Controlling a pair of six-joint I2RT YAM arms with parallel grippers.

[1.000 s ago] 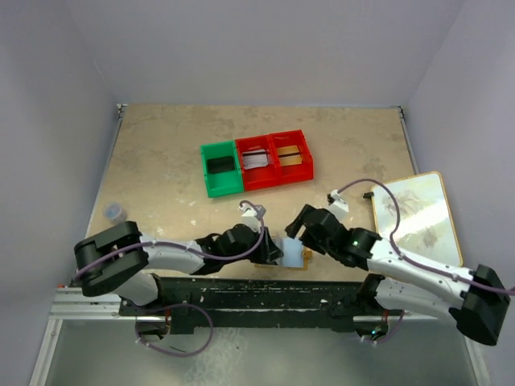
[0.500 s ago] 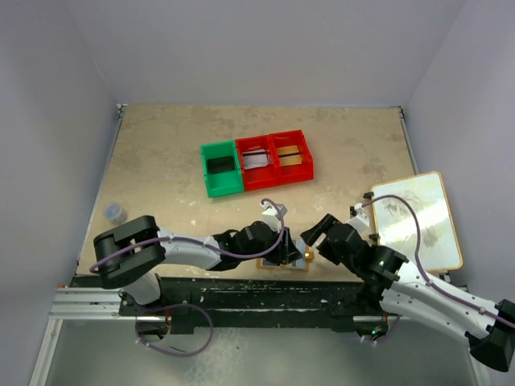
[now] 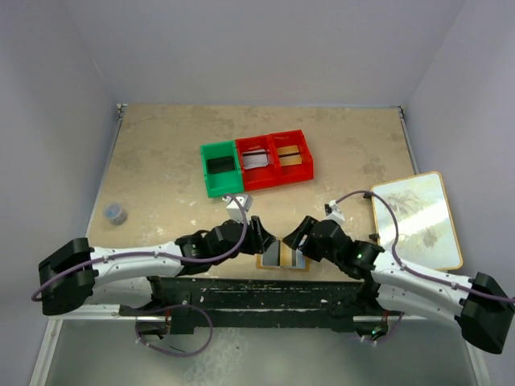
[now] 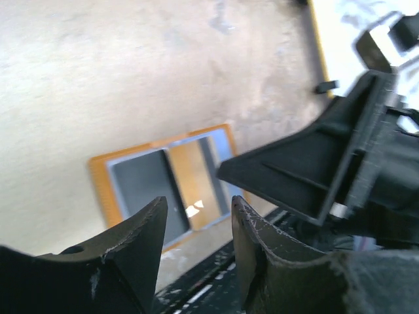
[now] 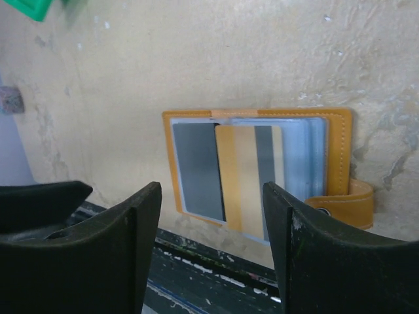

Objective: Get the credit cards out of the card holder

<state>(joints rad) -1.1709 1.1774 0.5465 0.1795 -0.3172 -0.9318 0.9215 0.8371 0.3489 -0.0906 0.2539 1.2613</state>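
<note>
The orange-tan card holder (image 3: pixel 282 258) lies open and flat near the table's front edge. In the right wrist view the card holder (image 5: pixel 334 140) shows a dark grey card (image 5: pixel 196 170) in its left pocket. A gold-tan card (image 5: pixel 237 180) with a grey stripe lies on the middle, sticking out past the near edge. Its tab clasp (image 5: pixel 347 204) lies at the right. My left gripper (image 3: pixel 257 233) hovers open just left of the holder, empty. My right gripper (image 3: pixel 298 238) hovers open just right of it, empty. The left wrist view shows the holder (image 4: pixel 99 190) beyond my open left gripper (image 4: pixel 198 204).
A green bin (image 3: pixel 221 170) and two red bins (image 3: pixel 275 158) stand mid-table; the red ones hold a pale card (image 3: pixel 256 160) and a gold one (image 3: pixel 294 158). A white tan-edged board (image 3: pixel 417 219) lies right. A small grey object (image 3: pixel 117 212) sits left. The black rail (image 3: pixel 257 291) runs close in front.
The card holder, already on the table under the grippers a second ago, now lies open flat. My left gripper has opened and drawn back left. The right gripper swung away and returned, jaws slightly narrower.
</note>
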